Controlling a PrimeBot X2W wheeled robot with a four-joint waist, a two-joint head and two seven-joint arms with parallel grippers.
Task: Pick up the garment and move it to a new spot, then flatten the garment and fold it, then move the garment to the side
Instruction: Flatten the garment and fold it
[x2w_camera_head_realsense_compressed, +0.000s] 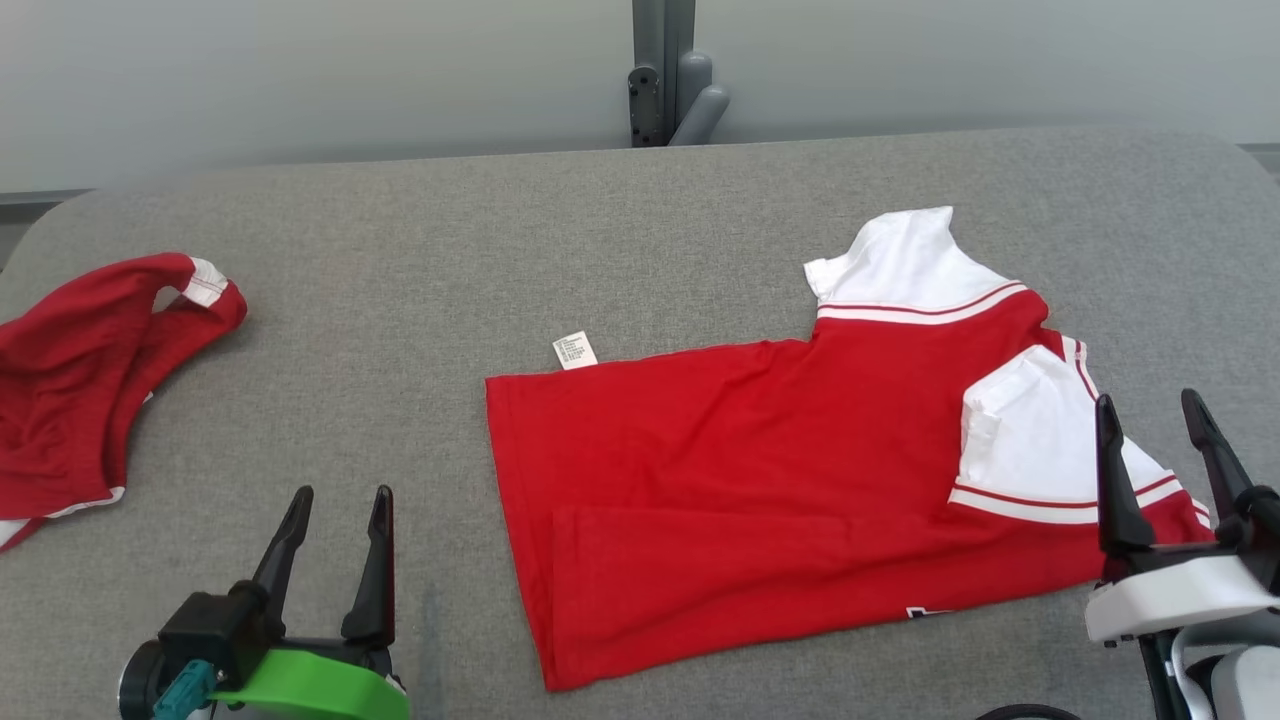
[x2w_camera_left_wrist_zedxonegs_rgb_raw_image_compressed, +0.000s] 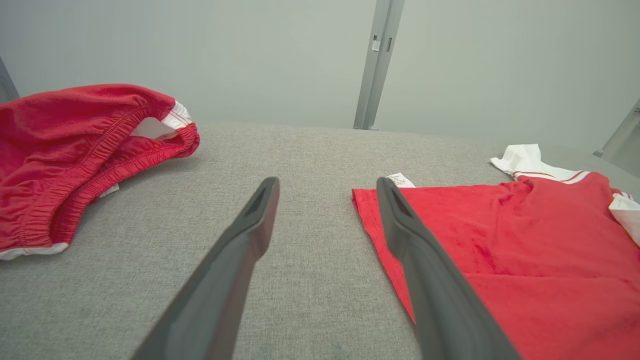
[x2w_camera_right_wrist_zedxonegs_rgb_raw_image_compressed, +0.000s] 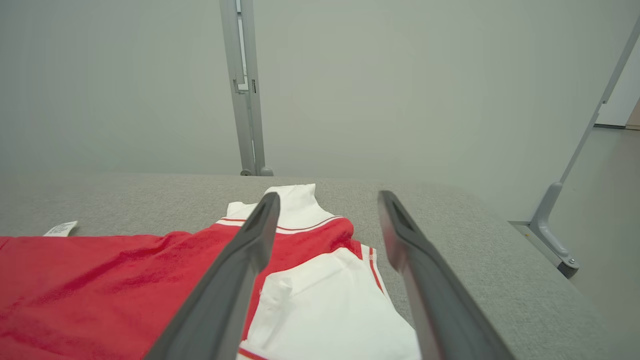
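A red knit shirt with white, red-striped sleeves (x2w_camera_head_realsense_compressed: 760, 480) lies spread on a grey fabric-covered table (x2w_camera_head_realsense_compressed: 600, 230), right of centre. A fold runs along its near side, and a small white care label (x2w_camera_head_realsense_compressed: 575, 350) pokes out at its far left corner. The left gripper (x2w_camera_head_realsense_compressed: 343, 495) hangs above bare table just left of the shirt, jaws spread wide and holding nothing. The right gripper (x2w_camera_head_realsense_compressed: 1147, 400), jaws equally wide and empty, is poised over the nearer white sleeve. Crumpled red elastic-waisted shorts with white trim (x2w_camera_head_realsense_compressed: 80, 380) sit well apart at the table's left edge.
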